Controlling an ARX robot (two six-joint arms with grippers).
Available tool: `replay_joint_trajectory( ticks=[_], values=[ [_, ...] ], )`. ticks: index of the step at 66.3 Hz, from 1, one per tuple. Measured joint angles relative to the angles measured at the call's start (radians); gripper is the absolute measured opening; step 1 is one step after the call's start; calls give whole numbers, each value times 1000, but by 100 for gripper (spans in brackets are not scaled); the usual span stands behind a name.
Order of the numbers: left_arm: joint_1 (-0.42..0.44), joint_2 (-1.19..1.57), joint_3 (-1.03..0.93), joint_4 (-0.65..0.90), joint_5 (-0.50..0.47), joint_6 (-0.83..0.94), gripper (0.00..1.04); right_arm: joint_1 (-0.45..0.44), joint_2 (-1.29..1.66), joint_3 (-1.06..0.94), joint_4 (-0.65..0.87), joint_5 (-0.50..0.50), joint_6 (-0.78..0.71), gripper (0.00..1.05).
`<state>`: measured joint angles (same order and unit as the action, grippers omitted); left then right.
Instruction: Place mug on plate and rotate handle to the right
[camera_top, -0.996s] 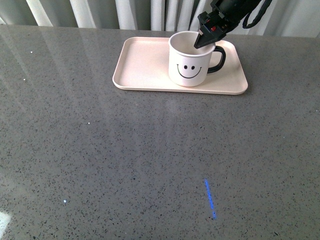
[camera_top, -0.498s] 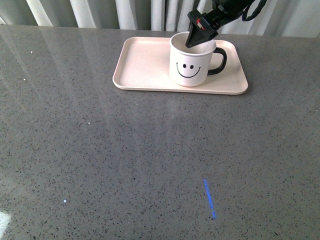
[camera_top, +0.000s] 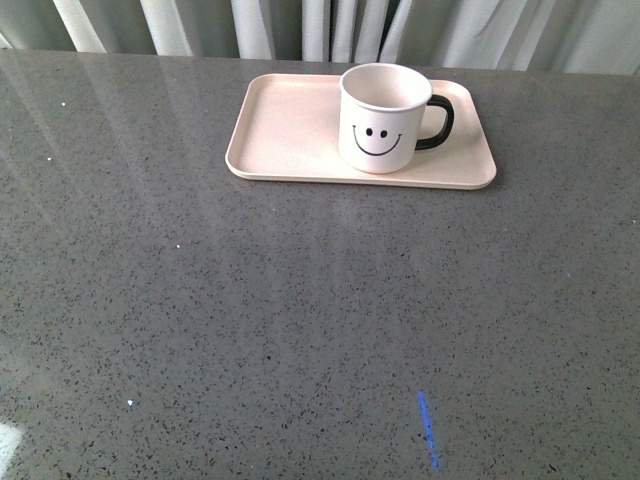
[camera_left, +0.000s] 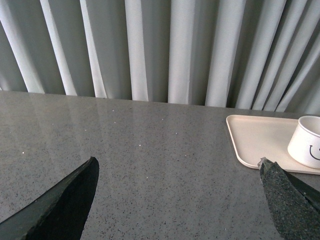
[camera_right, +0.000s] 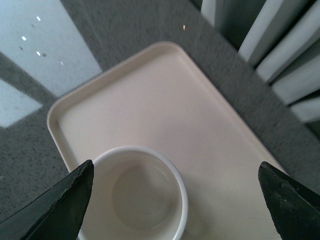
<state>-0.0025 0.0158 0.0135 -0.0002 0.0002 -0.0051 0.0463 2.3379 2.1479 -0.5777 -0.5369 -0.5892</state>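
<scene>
The white mug (camera_top: 384, 118) with a black smiley face stands upright on the pale pink plate (camera_top: 290, 130) at the far side of the table. Its black handle (camera_top: 438, 122) points to the right. Neither arm appears in the front view. My right gripper (camera_right: 175, 172) hangs open high above the plate (camera_right: 165, 110), looking down into the empty mug (camera_right: 137, 195); its fingers touch nothing. My left gripper (camera_left: 177, 167) is open over bare table, with the plate (camera_left: 255, 137) and the mug (camera_left: 307, 142) off beyond one fingertip.
The grey speckled table (camera_top: 300, 320) stretches wide in front of the plate. A short blue mark (camera_top: 428, 430) lies on it near the front. Pale curtains (camera_left: 150, 45) hang right behind the table's far edge.
The right gripper, which hung over the mug's rim, has risen and left the front view. The mug stays put on the plate.
</scene>
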Motion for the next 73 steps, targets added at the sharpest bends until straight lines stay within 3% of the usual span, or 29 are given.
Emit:
replay_joint_trajectory(
  ticks=[5,7,12,18,25,36,40,73],
  values=[
    [0,0,0,0,0,0,96,0,-114,-146,121,-18,19,96],
    [0,0,0,0,0,0,95,4,-156,-207,190,18,56,94],
    [0,0,0,0,0,0,96,26,-284,-476,641,360,242,81],
    [0,0,0,0,0,0,96,29,-399,-799,1095,578,437,64],
    [0,0,0,0,0,0,96,11,-548,-1185,1426,595,545,38],
    [0,0,0,0,0,0,96,-2,-734,-1509,1549,581,574,1],
    [0,0,0,0,0,0,96,-23,-803,-1612,1577,536,578,2],
    [0,0,0,0,0,0,96,-47,-1140,-1951,1569,537,579,2]
  ],
)
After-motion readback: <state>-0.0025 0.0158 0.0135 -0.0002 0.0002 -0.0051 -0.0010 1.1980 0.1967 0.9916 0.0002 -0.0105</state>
